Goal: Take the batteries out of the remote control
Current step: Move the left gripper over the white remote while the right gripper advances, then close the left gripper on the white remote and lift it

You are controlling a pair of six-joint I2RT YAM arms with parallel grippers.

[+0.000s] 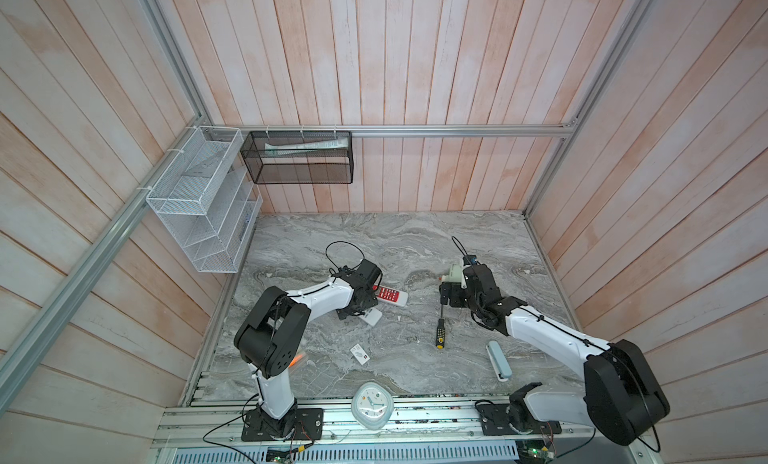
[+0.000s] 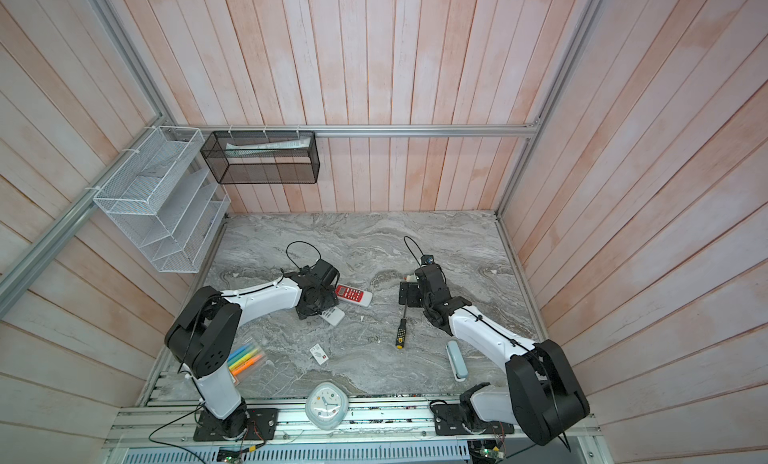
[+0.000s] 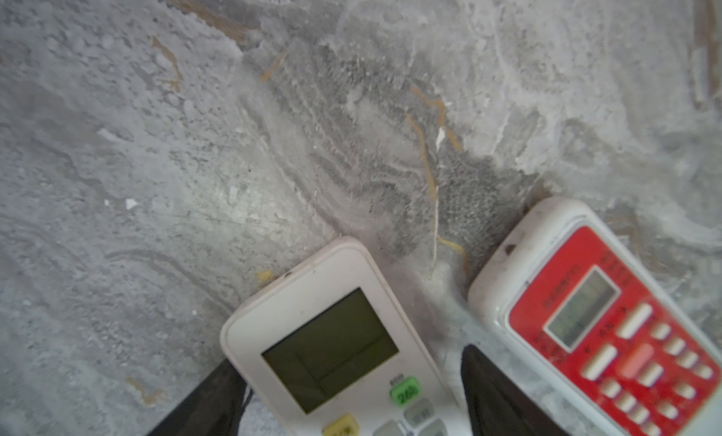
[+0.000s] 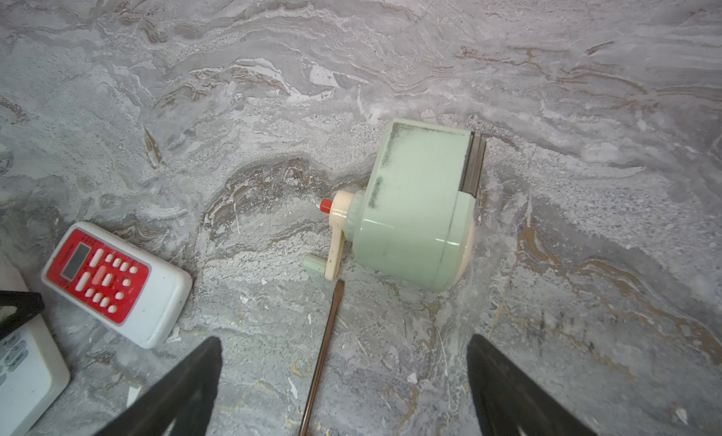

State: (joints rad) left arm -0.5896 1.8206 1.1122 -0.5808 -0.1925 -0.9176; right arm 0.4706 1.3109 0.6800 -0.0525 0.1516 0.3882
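Observation:
Two remote controls lie face up, side by side. The white one with a dark screen (image 3: 336, 348) (image 1: 372, 316) sits between the fingers of my left gripper (image 3: 349, 358) (image 1: 360, 307), which is open. One finger is against its edge and a narrow gap shows at the other. The red-faced remote (image 3: 609, 324) (image 1: 390, 295) (image 4: 113, 281) lies just beside it, outside the jaws. The batteries are hidden. My right gripper (image 4: 344, 339) (image 1: 448, 295) hangs open over the shaft of a screwdriver (image 4: 322, 356) (image 1: 440, 329), holding nothing.
A mint-green crank pencil sharpener (image 4: 414, 219) lies just past the screwdriver tip. A pale blue case (image 1: 497, 360), a small card (image 1: 359, 353), a white clock (image 1: 372, 405) and a pack of markers (image 2: 245, 360) are toward the front. Wire baskets (image 1: 199, 200) hang on the left wall.

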